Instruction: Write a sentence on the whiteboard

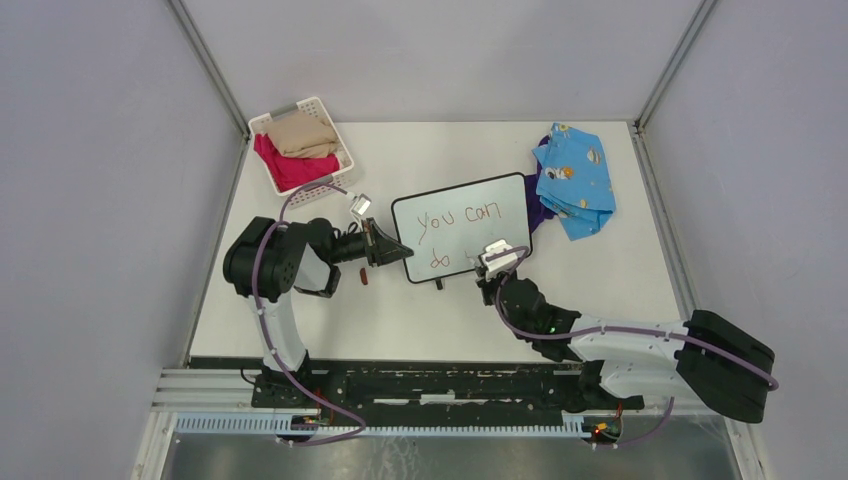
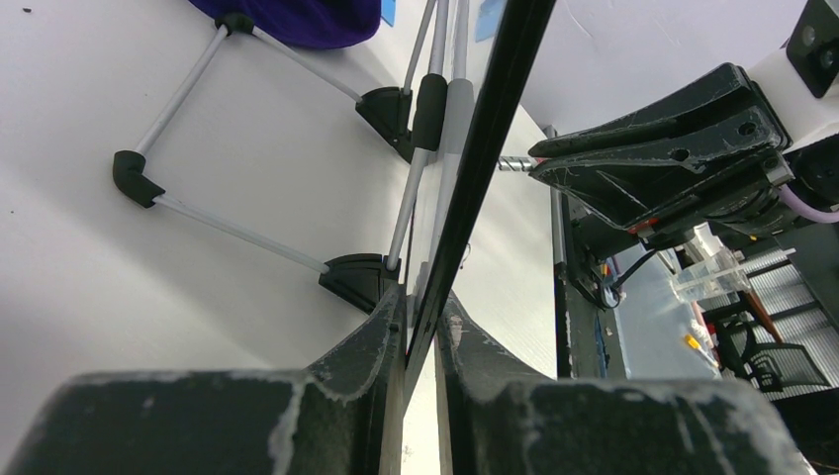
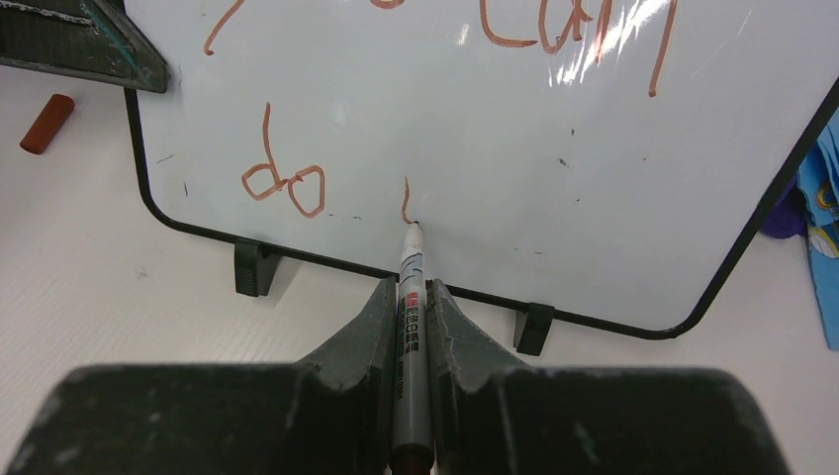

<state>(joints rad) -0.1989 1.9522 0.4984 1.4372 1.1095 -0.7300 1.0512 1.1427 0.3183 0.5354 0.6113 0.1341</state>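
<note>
The whiteboard (image 1: 462,225) stands tilted in the middle of the table, with "you can" and "do" written on it in red-brown. My left gripper (image 1: 392,250) is shut on the board's left edge; in the left wrist view the black frame (image 2: 485,148) runs between its fingertips (image 2: 423,302). A grey marker (image 3: 412,252) is held in my shut right gripper (image 3: 412,289) at the board's lower edge (image 1: 492,262). The marker's tip touches the whiteboard (image 3: 475,129) at the foot of a short new stroke right of "do".
A red-brown marker cap (image 1: 365,276) lies on the table left of the board's lower corner. A white basket (image 1: 340,135) of clothes stands at the back left. A blue patterned cloth (image 1: 575,178) over a purple one (image 1: 540,215) lies right of the board.
</note>
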